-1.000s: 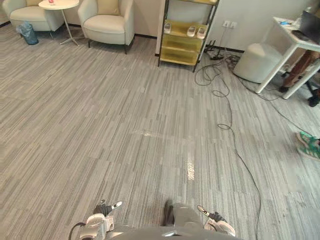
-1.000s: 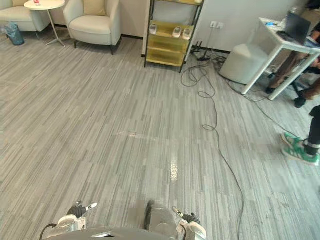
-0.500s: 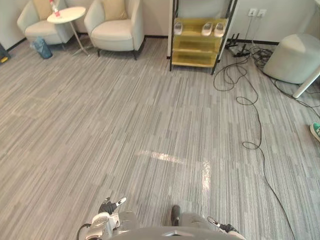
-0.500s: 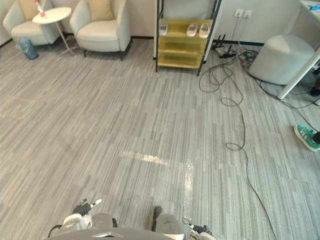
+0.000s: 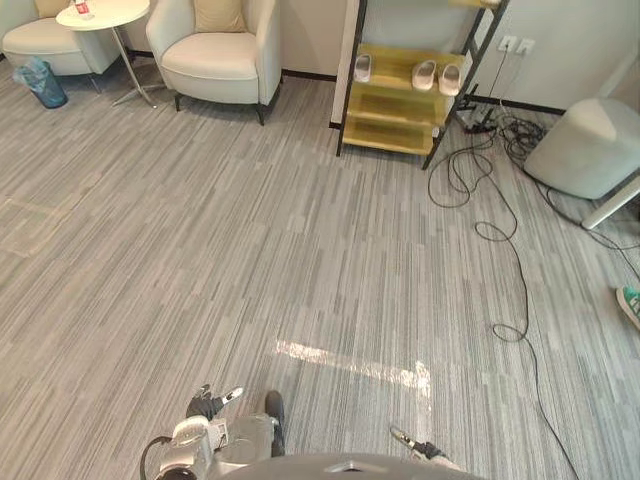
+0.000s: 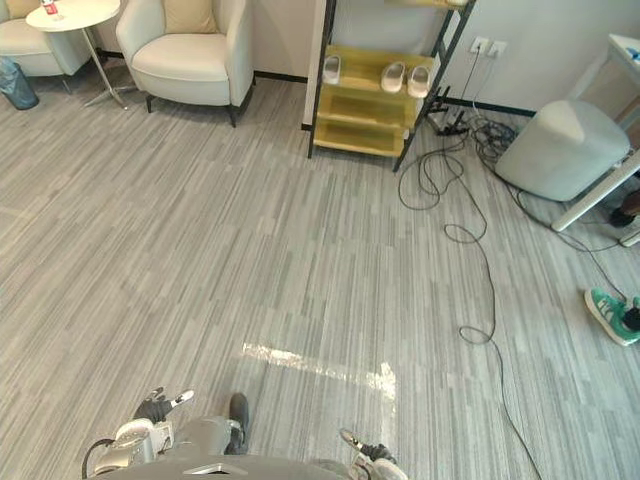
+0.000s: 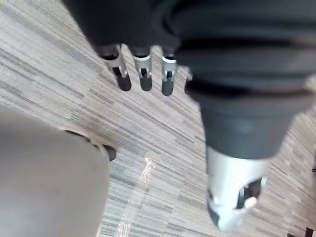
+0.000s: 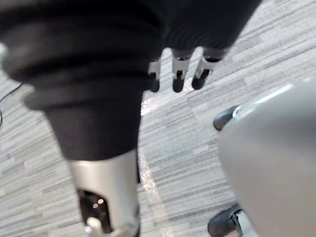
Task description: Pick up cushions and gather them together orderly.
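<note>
A tan cushion point(image 5: 218, 14) leans upright against the back of a cream armchair point(image 5: 215, 60) at the far left of the room. My left hand point(image 5: 206, 404) hangs low at my side over the striped grey floor. Its fingers point(image 7: 144, 79) are straight and hold nothing. My right hand point(image 5: 420, 449) hangs low on the other side, and its fingers point(image 8: 178, 79) are also straight and empty. Both hands are far from the cushion.
A round white side table point(image 5: 102, 14) and a second armchair point(image 5: 40, 38) stand left of the first, with a blue bin bag point(image 5: 42, 80) beside them. A yellow shelf rack point(image 5: 400, 100) holds slippers. Black cables point(image 5: 505, 240) trail past a grey pouf point(image 5: 590, 145). A person's green shoe point(image 6: 612, 312) is at right.
The whole picture has shifted because the camera moved; the armchair and shelf now look somewhat nearer than a second ago. Both hands still hang open at my sides.
</note>
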{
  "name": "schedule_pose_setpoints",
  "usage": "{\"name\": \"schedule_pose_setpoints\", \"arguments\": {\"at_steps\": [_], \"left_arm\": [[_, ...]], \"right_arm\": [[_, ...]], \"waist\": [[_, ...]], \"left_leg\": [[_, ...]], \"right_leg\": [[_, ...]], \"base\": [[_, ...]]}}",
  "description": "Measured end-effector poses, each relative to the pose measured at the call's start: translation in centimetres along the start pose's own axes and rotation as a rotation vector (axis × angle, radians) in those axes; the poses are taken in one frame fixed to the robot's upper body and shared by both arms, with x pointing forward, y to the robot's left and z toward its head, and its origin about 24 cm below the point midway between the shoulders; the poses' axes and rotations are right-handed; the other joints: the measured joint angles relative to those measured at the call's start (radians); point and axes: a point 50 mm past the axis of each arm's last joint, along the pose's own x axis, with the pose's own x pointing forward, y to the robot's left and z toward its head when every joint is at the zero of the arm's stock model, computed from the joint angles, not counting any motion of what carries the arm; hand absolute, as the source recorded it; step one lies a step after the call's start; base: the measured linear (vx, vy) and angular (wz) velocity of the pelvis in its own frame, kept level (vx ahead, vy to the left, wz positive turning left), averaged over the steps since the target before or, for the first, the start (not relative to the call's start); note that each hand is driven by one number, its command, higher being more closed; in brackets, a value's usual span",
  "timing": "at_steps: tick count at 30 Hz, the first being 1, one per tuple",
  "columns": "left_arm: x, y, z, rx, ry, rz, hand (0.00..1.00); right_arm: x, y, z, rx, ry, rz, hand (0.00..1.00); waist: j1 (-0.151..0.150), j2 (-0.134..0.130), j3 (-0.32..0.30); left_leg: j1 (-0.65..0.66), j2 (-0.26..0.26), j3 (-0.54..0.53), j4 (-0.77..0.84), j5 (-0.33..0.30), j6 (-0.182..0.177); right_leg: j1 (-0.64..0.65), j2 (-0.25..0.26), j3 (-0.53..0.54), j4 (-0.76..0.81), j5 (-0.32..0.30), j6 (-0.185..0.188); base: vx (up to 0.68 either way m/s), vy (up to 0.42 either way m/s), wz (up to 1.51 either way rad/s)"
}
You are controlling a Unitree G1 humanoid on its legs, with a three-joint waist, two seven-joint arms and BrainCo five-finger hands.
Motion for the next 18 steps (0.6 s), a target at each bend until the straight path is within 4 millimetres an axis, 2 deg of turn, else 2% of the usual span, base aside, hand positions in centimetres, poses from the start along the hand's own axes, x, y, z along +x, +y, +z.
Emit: {"name": "schedule_pose_setpoints", "arguments": {"at_steps": [1,2,3,4,6,7,8,9,10,11,13,15,17,18], "left_arm": [[0.0,0.1,-0.1,0.004,0.004,0.002,0.0],[0.0,0.1,-0.3,0.021,0.015,0.001,0.0],[0.0,0.1,-0.3,0.036,0.016,-0.001,0.0],[0.0,0.3,-0.5,0.055,0.023,-0.002,0.0],[0.0,0.4,-0.8,0.068,0.035,-0.001,0.0],[0.0,0.4,-0.9,0.077,0.04,-0.002,0.0],[0.0,0.6,-0.8,0.081,0.038,0.0,0.0],[0.0,0.7,-0.8,0.083,0.038,0.003,0.0],[0.1,1.0,-0.7,0.089,0.033,0.008,0.0],[0.0,0.7,-0.8,0.088,0.039,0.003,0.0],[-0.1,0.1,-1.3,0.085,0.05,-0.012,0.0],[-0.2,-0.3,-1.7,0.088,0.061,-0.021,0.0],[-0.3,-0.2,-1.9,0.089,0.066,-0.022,0.0],[-0.3,-0.2,-1.9,0.091,0.066,-0.023,0.0]], "right_arm": [[0.0,0.1,0.3,0.004,-0.009,0.004,0.0],[0.1,0.1,0.6,0.003,-0.018,0.005,0.0],[0.1,0.1,0.7,0.002,-0.02,0.006,0.0],[0.1,0.1,0.6,0.001,-0.019,0.007,0.0],[0.1,0.3,0.8,0.002,-0.022,0.011,0.0],[0.1,0.4,0.9,0.003,-0.024,0.012,0.0],[0.2,0.5,1.0,0.003,-0.025,0.014,0.0],[0.2,0.4,0.9,0.002,-0.023,0.013,0.0],[0.1,0.5,0.4,0.009,-0.001,0.012,0.0],[0.2,-0.2,0.3,0.039,0.01,-0.012,0.0],[0.3,-1.3,0.2,0.048,0.015,-0.043,0.0],[0.4,-2.1,0.3,0.04,0.018,-0.061,0.0],[0.3,-2.3,0.1,0.039,0.026,-0.065,0.0],[0.3,-2.5,-0.2,0.037,0.037,-0.069,0.0]], "waist": [[-0.004,0.009,0.005],[-0.012,0.013,0.008],[-0.013,0.02,0.011],[-0.017,0.023,0.011],[-0.03,0.023,0.008],[-0.033,0.026,0.007],[-0.033,0.025,0.007],[-0.032,0.02,0.004],[-0.031,-0.013,0.001],[-0.037,0.0,-0.003],[-0.033,0.023,-0.016],[-0.033,0.051,-0.031],[-0.035,0.055,-0.035],[-0.035,0.047,-0.039]], "left_leg": [[0.035,0.001,0.016,0.003,-0.022,0.008],[0.08,0.0,0.028,0.005,-0.036,0.019],[0.106,0.0,0.029,0.002,-0.047,0.015],[0.152,0.0,0.031,-0.015,-0.054,0.012],[0.192,0.007,0.024,-0.04,-0.054,0.011],[0.192,0.018,0.017,-0.036,-0.055,0.009],[0.187,0.024,0.007,-0.026,-0.06,-0.001],[0.187,0.02,-0.001,-0.026,-0.064,-0.007],[0.193,-0.011,-0.026,-0.027,-0.073,-0.019],[0.208,-0.006,-0.055,-0.031,-0.079,-0.022],[0.212,0.009,-0.065,-0.046,-0.082,-0.029],[0.214,0.022,-0.068,-0.061,-0.078,-0.034],[0.218,0.032,-0.067,-0.065,-0.08,-0.038],[0.216,0.035,-0.065,-0.065,-0.082,-0.042]], "right_leg": [[-0.053,-0.002,0.012,0.16,0.015,0.035],[-0.096,-0.007,-0.009,0.288,0.004,0.048],[-0.109,-0.011,-0.037,0.325,-0.012,0.046],[-0.126,-0.018,-0.102,0.344,-0.047,0.034],[-0.142,-0.016,-0.192,0.266,-0.096,0.011],[-0.154,-0.001,-0.225,0.149,-0.101,0.003],[-0.162,0.019,-0.23,0.005,-0.071,-0.011],[-0.16,0.027,-0.229,-0.056,-0.028,-0.021],[-0.169,0.022,-0.217,-0.144,0.106,-0.039],[-0.142,0.023,-0.227,-0.15,0.09,-0.03],[-0.108,0.044,-0.227,-0.223,0.098,-0.026],[-0.071,0.071,-0.229,-0.311,0.136,-0.031],[-0.033,0.091,-0.228,-0.394,0.172,-0.034],[-0.017,0.102,-0.225,-0.438,0.194,-0.036]], "base": [[0.33,0.124,-0.3],[0.33,0.107,-0.24],[0.4,0.096,-0.17],[0.3,0.03,-0.06],[0.25,-0.015,0.09],[0.17,-0.076,0.19],[0.15,-0.09,0.17],[0.16,-0.164,0.2],[0.16,-0.195,0.35],[0.16,-0.196,0.37],[0.08,-0.094,0.14],[0.05,-0.066,-0.04],[0.02,-0.055,-0.11],[-0.01,-0.034,-0.11]]}}
